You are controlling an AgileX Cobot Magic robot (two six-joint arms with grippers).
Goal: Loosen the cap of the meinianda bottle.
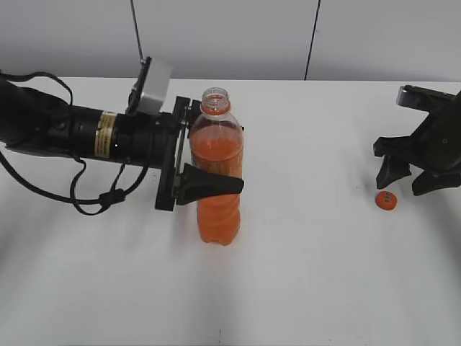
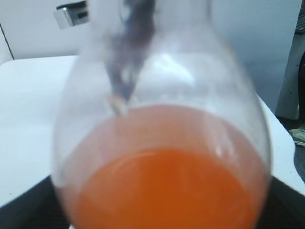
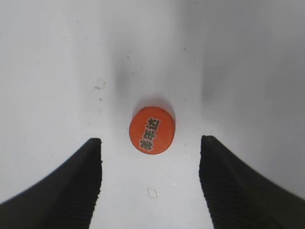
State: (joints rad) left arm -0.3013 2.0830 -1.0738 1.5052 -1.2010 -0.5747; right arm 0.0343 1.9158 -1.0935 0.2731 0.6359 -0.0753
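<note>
White table [image 1: 310, 288] spreads beneath both grippers; pale wall [image 1: 230, 36] behind them, crossed by two dark cables [image 1: 137, 32]; small specks dot the tabletop.

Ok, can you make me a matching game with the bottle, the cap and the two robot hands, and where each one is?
Things:
1. bottle
2. cap
3. left end effector
4. right end effector

States:
A. open, just above the cap
B. lying on the table, off the bottle
C. standing upright, top open
D. open around the bottle

Pairs: 1-C, 2-B, 3-D, 4-A
</note>
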